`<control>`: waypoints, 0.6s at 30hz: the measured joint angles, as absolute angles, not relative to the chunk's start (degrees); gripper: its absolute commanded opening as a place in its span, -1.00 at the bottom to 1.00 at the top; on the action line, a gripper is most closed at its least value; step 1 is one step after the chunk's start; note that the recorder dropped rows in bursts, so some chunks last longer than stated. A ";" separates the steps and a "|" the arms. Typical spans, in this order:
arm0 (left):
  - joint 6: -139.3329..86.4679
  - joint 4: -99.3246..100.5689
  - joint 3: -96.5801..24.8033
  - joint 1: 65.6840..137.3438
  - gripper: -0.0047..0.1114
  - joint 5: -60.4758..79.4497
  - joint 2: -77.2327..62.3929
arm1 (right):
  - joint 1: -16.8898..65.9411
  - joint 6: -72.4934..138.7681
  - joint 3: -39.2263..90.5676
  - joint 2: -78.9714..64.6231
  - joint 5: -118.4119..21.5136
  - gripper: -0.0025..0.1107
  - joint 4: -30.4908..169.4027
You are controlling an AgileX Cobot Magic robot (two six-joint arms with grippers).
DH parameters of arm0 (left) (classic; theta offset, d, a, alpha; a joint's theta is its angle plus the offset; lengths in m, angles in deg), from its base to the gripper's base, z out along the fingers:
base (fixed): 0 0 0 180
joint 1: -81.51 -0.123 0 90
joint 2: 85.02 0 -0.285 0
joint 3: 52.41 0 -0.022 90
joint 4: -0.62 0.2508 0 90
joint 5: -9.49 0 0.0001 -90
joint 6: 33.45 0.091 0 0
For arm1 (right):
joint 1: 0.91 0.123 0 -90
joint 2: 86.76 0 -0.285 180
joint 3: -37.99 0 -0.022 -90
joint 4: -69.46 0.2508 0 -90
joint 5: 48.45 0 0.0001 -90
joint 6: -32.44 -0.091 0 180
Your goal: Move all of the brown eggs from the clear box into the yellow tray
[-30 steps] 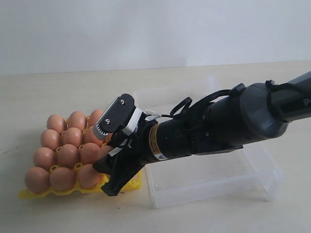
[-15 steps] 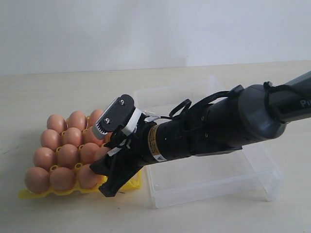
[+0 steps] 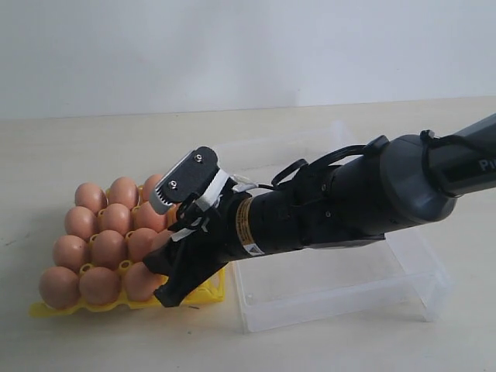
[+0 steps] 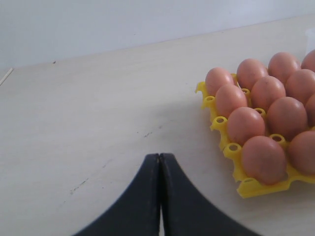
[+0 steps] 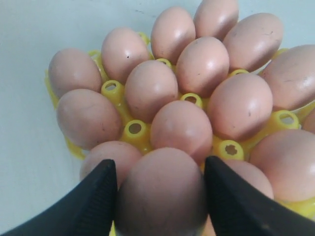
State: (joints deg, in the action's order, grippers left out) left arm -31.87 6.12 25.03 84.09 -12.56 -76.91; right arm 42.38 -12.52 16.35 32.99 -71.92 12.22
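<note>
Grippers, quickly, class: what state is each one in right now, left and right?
Left gripper: closed, empty.
Right gripper: half open around a brown egg over the yellow tray.

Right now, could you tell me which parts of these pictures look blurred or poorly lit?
Right wrist view: the nearest egg between the fingers is shaded and soft; exterior view: even light, the clear box nearly vanishes against the table; left wrist view: no glare.

Bright, soft, even light throughout.
Only faint shadows lay under the bright yellow plastic egg tray point(image 3: 43, 311) and the large clear plastic box point(image 3: 333, 307); in the right wrist view the nearest matte orange-brown egg point(image 5: 162, 194) looked blurred, the far eggs point(image 5: 172, 29) sharper.
</note>
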 measured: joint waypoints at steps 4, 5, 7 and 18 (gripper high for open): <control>-31.87 6.12 25.03 84.09 -0.92 -12.56 -76.91 | 42.38 -11.86 16.35 32.99 -71.81 0.09 14.61; -31.87 6.12 25.03 84.09 -0.92 -12.56 -76.91 | 42.38 -11.49 16.35 32.99 -71.70 0.09 15.14; -31.87 6.12 25.03 84.09 -0.92 -12.56 -76.91 | 42.38 -11.01 16.35 32.99 -71.70 0.09 15.84; -31.87 6.12 25.03 84.09 -0.92 -12.56 -76.91 | 42.38 -10.60 16.35 31.11 -68.48 0.09 16.36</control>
State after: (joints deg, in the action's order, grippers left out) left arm -31.87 6.12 25.03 84.09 -12.56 -76.91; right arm 42.38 -10.60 16.35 31.11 -68.48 16.36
